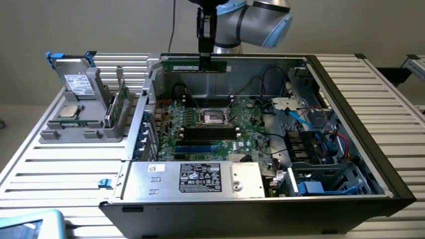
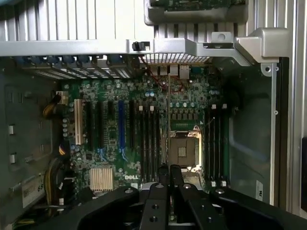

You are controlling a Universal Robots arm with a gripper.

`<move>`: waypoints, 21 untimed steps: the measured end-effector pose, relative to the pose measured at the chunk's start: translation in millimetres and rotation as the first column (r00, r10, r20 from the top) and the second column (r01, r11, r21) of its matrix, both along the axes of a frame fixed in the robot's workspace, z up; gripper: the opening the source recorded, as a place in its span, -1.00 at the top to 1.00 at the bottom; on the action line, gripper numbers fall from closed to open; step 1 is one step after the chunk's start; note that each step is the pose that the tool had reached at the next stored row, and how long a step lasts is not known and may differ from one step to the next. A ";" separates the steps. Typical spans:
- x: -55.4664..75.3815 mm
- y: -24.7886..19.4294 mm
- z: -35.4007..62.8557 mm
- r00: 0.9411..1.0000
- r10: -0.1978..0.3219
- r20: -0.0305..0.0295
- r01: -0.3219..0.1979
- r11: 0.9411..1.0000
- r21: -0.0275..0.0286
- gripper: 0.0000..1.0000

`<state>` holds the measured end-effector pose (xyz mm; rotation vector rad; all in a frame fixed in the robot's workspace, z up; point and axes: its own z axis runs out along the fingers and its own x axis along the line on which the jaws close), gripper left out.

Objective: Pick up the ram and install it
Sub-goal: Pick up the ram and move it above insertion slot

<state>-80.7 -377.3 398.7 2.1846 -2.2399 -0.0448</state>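
The ram (image 1: pixel 186 66), a long green stick, hangs level above the motherboard of the open computer case (image 1: pixel 345 89). My gripper (image 1: pixel 206 59) is shut on its upper edge a little to the exterior view's right of the stick's middle. In the wrist view the gripper (image 2: pixel 169 168) looks straight down on the green motherboard (image 2: pixel 110 96). Long black memory slots (image 2: pixel 148 139) lie beside the processor socket (image 2: pixel 184 151), and further slots (image 2: pixel 217 143) run along its other side. The same slots (image 1: pixel 209 132) sit well below the ram, in the middle of the board.
A grey fixture (image 1: pixel 59 133) on the exterior view's left holds a square silver processor chip (image 1: pixel 68 110) and other parts. The labelled power supply (image 1: pixel 192 179) fills the case's front. Cables and drive cages (image 1: pixel 312 129) crowd the exterior view's right side.
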 end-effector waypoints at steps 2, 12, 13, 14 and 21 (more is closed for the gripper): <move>5.2 1.1 -1.3 1.000 0.000 0.003 0.000 1.000 0.000 0.74; 21.6 0.5 -11.5 1.000 -0.001 0.004 0.001 1.000 0.000 0.74; 21.6 0.2 -12.4 1.000 -0.001 0.005 0.001 1.000 0.000 0.74; 21.7 -0.8 -12.8 1.000 -0.001 0.004 0.001 1.000 0.000 0.74; 23.4 -4.5 -15.6 1.000 -0.001 0.004 0.001 1.000 0.000 0.74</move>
